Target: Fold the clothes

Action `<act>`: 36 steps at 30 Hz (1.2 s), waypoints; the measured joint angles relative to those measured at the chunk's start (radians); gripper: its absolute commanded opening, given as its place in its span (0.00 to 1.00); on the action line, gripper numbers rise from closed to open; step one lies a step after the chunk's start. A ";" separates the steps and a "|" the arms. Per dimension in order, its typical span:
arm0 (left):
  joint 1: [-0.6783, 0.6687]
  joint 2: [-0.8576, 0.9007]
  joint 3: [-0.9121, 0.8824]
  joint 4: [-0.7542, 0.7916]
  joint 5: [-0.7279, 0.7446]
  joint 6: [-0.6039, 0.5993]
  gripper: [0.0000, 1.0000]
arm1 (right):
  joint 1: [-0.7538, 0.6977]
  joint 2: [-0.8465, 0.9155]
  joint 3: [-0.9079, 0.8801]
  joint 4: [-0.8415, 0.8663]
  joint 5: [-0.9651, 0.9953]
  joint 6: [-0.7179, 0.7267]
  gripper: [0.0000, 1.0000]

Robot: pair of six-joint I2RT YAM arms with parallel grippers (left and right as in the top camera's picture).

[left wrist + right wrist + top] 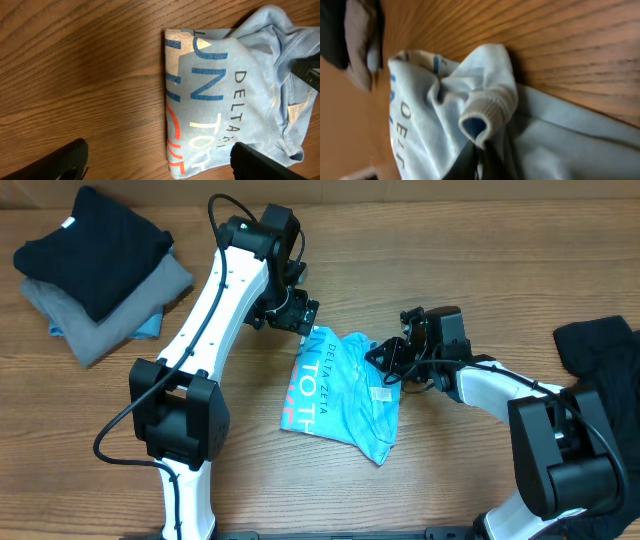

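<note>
The clothes in play are a light sky-blue T-shirt (345, 385) with white, blue and red lettering, lying partly folded and rumpled mid-table. My left gripper (306, 320) hovers open at its far-left corner. In the left wrist view the two black fingers (260, 165) stand wide apart over the shirt's folded edge (170, 100), holding nothing. My right gripper (382, 358) is at the shirt's right side. The right wrist view shows it (479, 160) shut on the ribbed collar (487, 112), which bunches up above the fingertips. A plain black garment (600, 350) lies crumpled at the right edge.
A stack of folded clothes (95, 270), black on top of grey with a bit of blue beneath, sits at the far left corner. Bare wooden table (450, 470) surrounds the shirt. The right arm's base stands at the near right.
</note>
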 measured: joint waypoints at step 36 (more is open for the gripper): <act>0.000 -0.002 -0.110 -0.009 0.019 0.023 0.96 | -0.080 -0.051 0.076 -0.569 -0.133 -0.258 0.39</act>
